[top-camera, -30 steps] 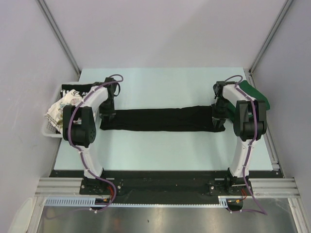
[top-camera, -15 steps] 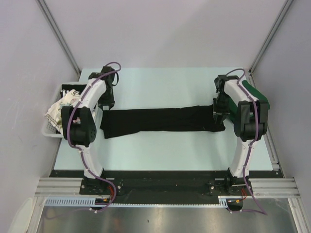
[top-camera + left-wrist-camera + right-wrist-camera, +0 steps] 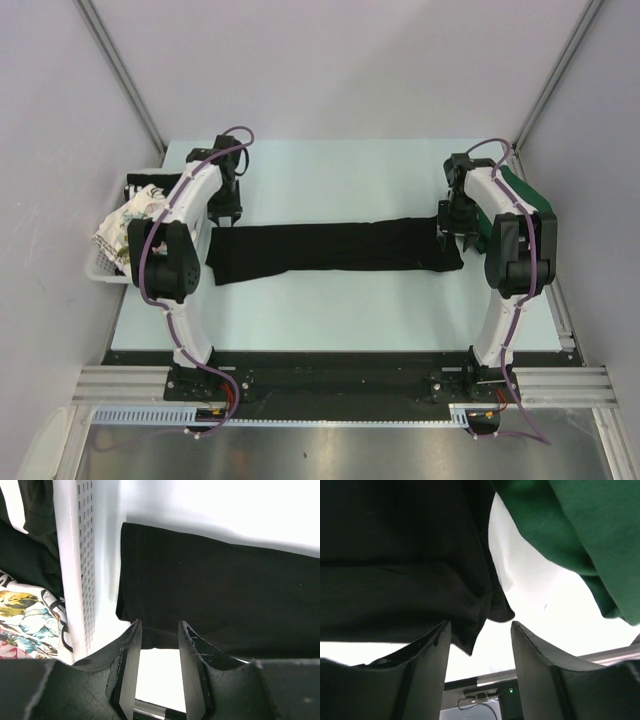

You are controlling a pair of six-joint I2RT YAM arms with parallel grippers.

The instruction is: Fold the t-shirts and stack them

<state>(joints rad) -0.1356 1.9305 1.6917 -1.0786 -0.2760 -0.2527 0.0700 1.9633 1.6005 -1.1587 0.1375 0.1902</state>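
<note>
Mid-fold on plain black t-shirt (image 3: 335,246), lying as long strip across worktop (image 3: 330,170). My left pincer (image 3: 160,630) and right pincer (image 3: 481,630) hovering spread, pinching nothing. Next I'm guessing: regrip ends, fold strip in half.

Overhead plus wrist close-ups; shared shirt (image 3: 335,246)

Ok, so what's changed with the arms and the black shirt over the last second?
The left pincer came off the left end of the black t-shirt and drew back toward the far edge. The right pincer opened, let go of the right end and backed off a little. The shirt now lies free on the table. The green t-shirt and the basket stayed put.
</note>
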